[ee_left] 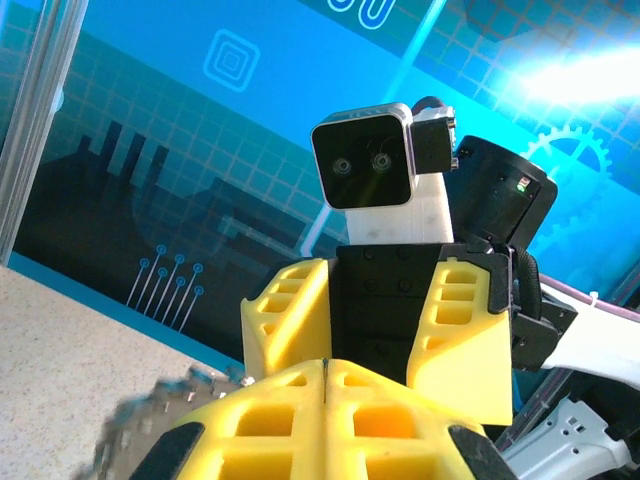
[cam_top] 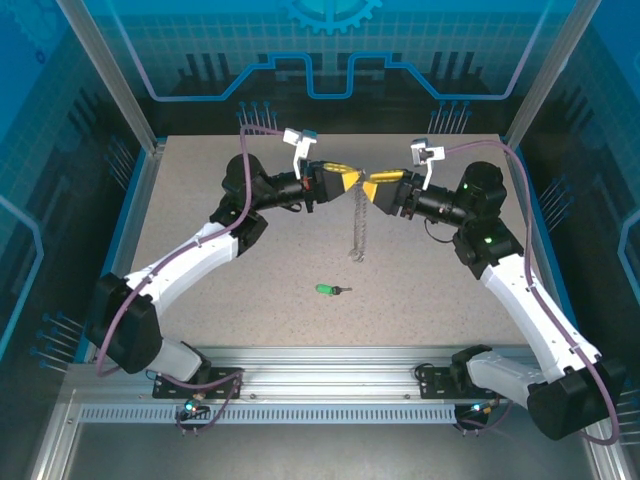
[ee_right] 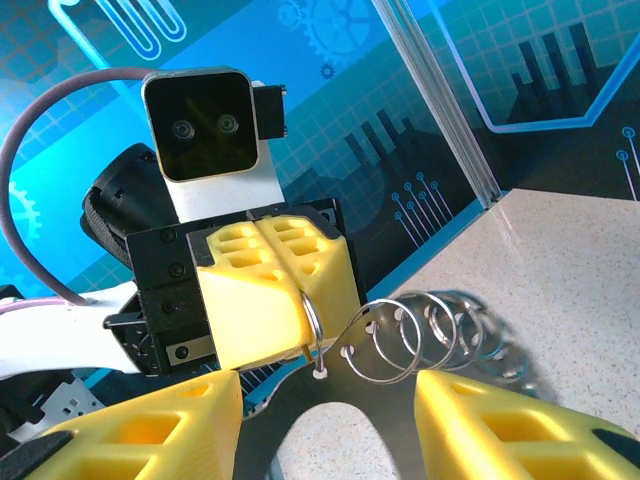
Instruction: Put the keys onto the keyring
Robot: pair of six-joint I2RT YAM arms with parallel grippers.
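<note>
The key (cam_top: 327, 290), green-headed with a short metal blade, lies alone on the table in front of both arms. The keyring (cam_top: 357, 225) hangs above the table's back middle as a silvery string. Up close it is a dark flat arched plate (ee_right: 366, 396) carrying several silver rings (ee_right: 400, 340). My left gripper (cam_top: 349, 180) is shut on one ring, whose thin metal edge shows between its yellow fingers (ee_left: 300, 400). My right gripper (ee_right: 325, 420) faces it, open, one finger on each side of the plate.
The speckled table (cam_top: 230, 260) is walled by blue panels with aluminium posts (cam_top: 110, 80) at the back corners. A metal rail (cam_top: 330, 360) runs along the near edge by the arm bases. Both arms (cam_top: 190, 260) reach inward and meet at the back middle.
</note>
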